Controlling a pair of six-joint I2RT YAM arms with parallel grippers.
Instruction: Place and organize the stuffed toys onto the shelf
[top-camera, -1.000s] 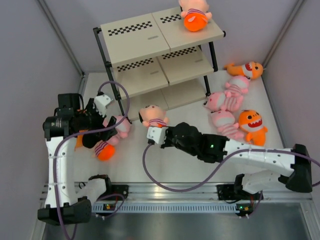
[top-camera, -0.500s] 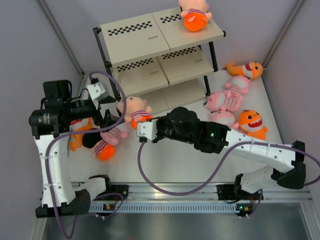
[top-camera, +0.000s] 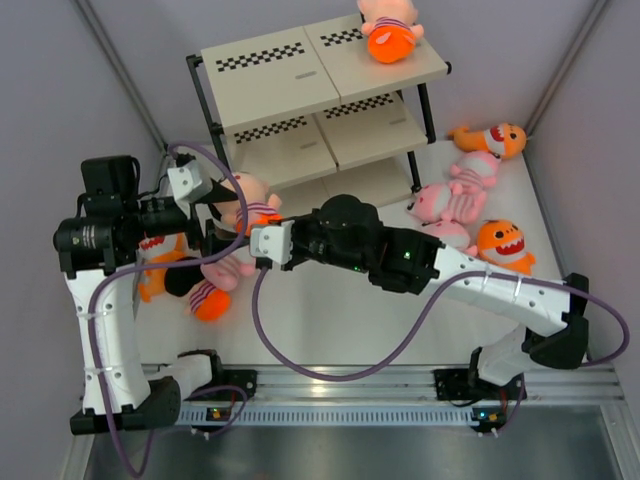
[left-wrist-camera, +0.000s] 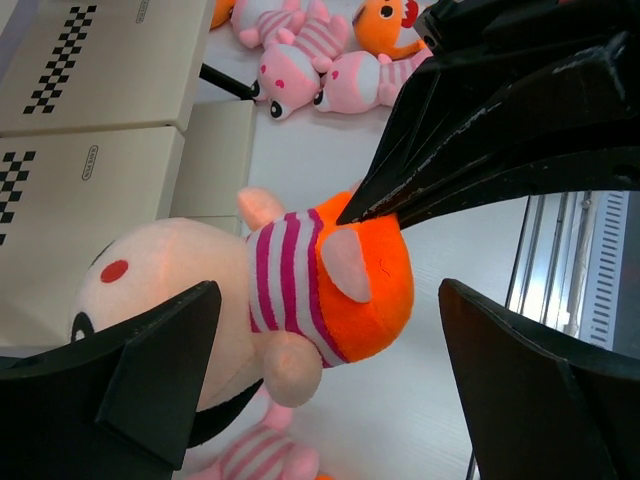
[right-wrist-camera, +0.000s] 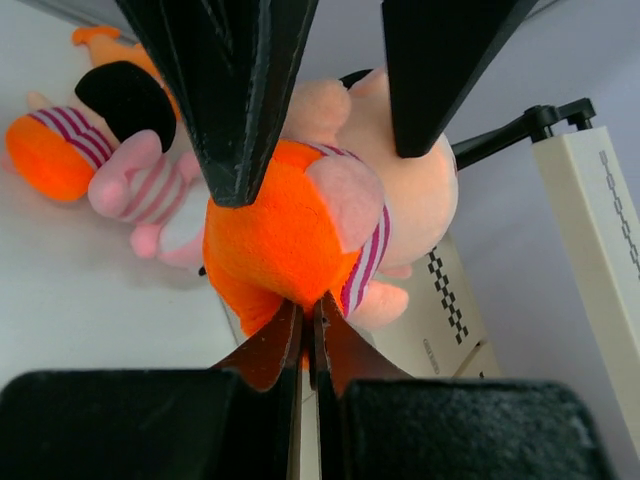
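My right gripper (top-camera: 262, 229) is shut on the orange bottom of a peach-headed doll (top-camera: 247, 203) with a striped shirt and holds it in the air beside the shelf's (top-camera: 300, 90) left front leg. In the right wrist view the closed tips (right-wrist-camera: 312, 310) pinch the doll (right-wrist-camera: 290, 230). My left gripper (top-camera: 213, 203) is open; in its own view the jaws (left-wrist-camera: 330, 300) stand wide on either side of the doll (left-wrist-camera: 300, 290) without touching it. Another doll (top-camera: 388, 30) lies on the shelf's top board.
On the floor under the left arm lie a doll (top-camera: 208, 298), a pink animal (top-camera: 240, 262) and an orange shark (top-camera: 150, 275). At the right lie two orange sharks (top-camera: 490, 138) (top-camera: 503, 245) and pink animals (top-camera: 455, 200). Grey walls close in both sides.
My right arm has carried the doll up and to the left, toward the shelf's left leg. My left gripper has lifted off the floor toys and now brackets the doll.
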